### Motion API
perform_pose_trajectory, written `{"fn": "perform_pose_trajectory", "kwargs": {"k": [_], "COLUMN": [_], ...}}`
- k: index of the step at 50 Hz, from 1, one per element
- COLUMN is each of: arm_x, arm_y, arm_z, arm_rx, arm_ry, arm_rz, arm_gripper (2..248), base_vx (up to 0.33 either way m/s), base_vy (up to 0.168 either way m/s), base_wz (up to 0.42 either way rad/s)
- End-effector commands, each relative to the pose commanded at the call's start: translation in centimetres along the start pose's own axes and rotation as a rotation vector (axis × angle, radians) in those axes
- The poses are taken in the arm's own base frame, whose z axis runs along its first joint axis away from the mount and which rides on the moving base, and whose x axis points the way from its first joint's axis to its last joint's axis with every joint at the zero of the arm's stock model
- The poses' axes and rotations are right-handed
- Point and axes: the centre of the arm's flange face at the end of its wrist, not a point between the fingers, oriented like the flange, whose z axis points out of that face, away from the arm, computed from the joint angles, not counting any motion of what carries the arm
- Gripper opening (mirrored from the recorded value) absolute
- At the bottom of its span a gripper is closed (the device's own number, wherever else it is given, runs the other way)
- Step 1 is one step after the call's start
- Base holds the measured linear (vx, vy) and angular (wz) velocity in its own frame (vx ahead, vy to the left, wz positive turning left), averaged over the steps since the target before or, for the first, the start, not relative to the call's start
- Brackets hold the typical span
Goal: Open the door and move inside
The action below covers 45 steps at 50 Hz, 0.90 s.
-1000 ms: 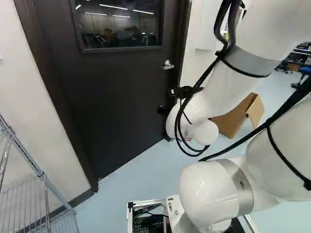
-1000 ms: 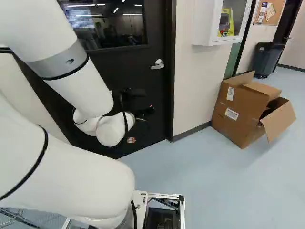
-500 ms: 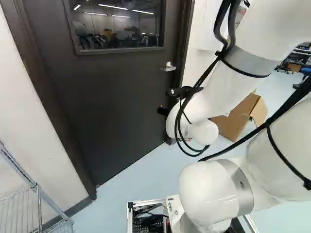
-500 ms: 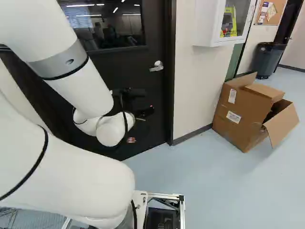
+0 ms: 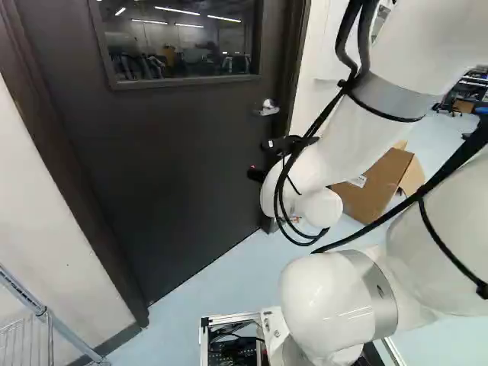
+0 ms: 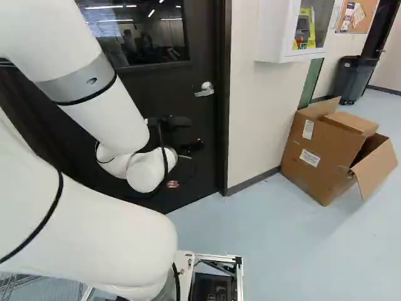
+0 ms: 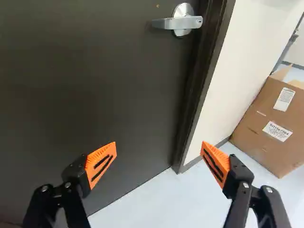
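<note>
The black gripper point(image 6: 192, 147) is partly hidden by the white wrist in the right base view. In the wrist view the gripper point(image 7: 159, 148) stands wide open, nothing between its orange pads. A dark door point(image 5: 175, 160) with a window fills the space ahead and stands closed in its frame. Its silver lever handle point(image 7: 178, 23) lies beyond the fingertips, untouched, near the door's edge beside the frame; the handle point(image 6: 205, 89) also shows above the wrist in the right base view.
Right of the door are the dark frame point(image 7: 202, 71), a pale wall point(image 6: 257, 119) and a white wall cabinet point(image 6: 276, 31). An opened cardboard box point(image 6: 319, 150) sits on the floor by that wall. A wire rack point(image 5: 38, 316) stands at the lower left of the left base view.
The base has moved, coming a little nearer the door and turning slightly; door, box and rack shift in the base views. The arm holds its pose against its lowest joint.
</note>
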Motion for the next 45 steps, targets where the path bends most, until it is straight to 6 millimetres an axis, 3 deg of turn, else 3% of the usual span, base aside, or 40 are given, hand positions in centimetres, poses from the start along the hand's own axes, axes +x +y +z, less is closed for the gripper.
{"fn": "perform_pose_trajectory", "kwargs": {"k": [45], "arm_x": [0.00], "arm_y": [0.00], "arm_z": [0.00], "arm_rx": [0.000], "arm_ry": [0.000], "arm_rz": [0.000], "arm_gripper": [247], "base_vx": [0.097], "base_vy": [0.001], "base_wz": [-0.003]}}
